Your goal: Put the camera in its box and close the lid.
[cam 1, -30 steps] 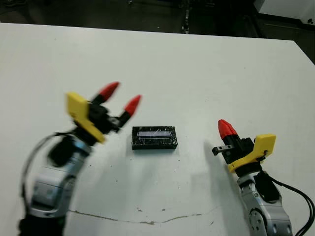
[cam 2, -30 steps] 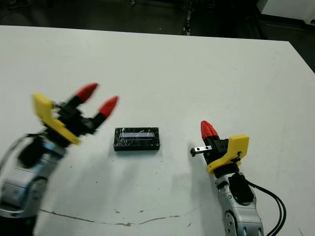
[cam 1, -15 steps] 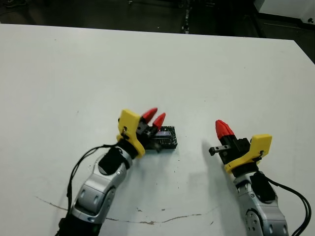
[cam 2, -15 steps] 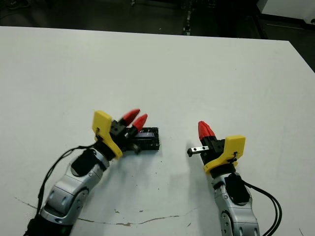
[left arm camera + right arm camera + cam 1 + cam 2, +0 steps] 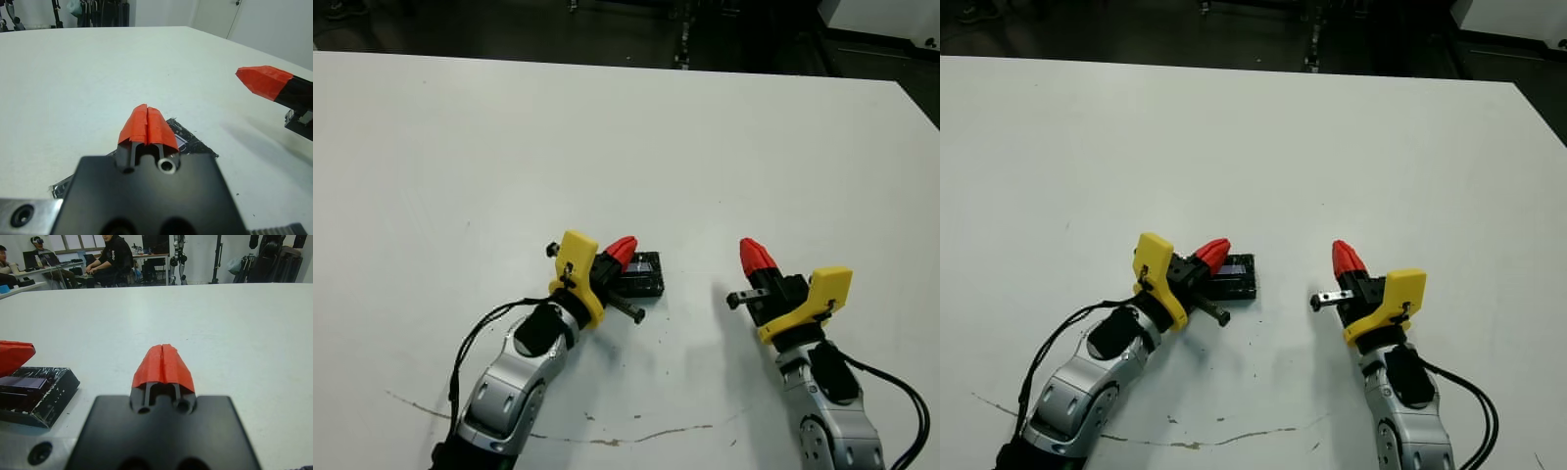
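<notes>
White table (image 5: 724,127), scuffed near front edge; dark room beyond.
Left gripper (image 5: 621,251) pressed together over lid (image 5: 644,277); right gripper (image 5: 756,257) together, beside lid.

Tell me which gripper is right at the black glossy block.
The left gripper: its shut red tips sit over the block's left end. The right gripper, also shut, hovers apart above bare table.
</notes>
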